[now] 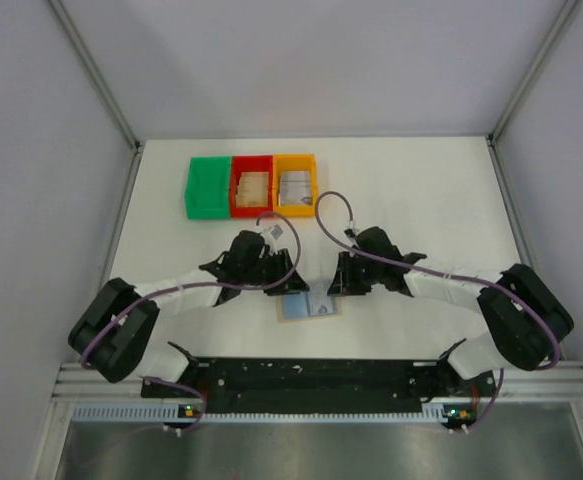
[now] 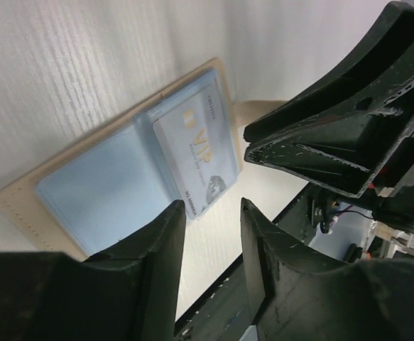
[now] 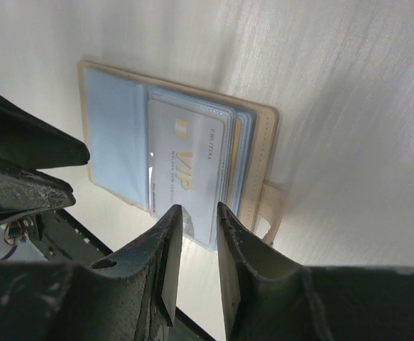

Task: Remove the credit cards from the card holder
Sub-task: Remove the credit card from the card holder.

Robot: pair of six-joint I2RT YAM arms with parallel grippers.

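The card holder (image 1: pixel 308 307) lies open on the white table between my two grippers, tan outside and blue-grey inside. It also shows in the left wrist view (image 2: pixel 100 192) and the right wrist view (image 3: pixel 114 128). A grey-silver VIP credit card (image 2: pixel 199 153) sticks partly out of its pocket, seen too in the right wrist view (image 3: pixel 189 170). My left gripper (image 2: pixel 212 206) is open and empty, just beside the card's free end. My right gripper (image 3: pixel 198 210) is open, with its jaws over the card. A tan card edge (image 3: pixel 236 153) shows behind it.
Three small bins stand in a row at the back: green (image 1: pixel 208 186), red (image 1: pixel 252 185) with tan cards inside, orange (image 1: pixel 295 184) with grey cards inside. The black rail (image 1: pixel 311 375) with the arm bases runs along the near edge.
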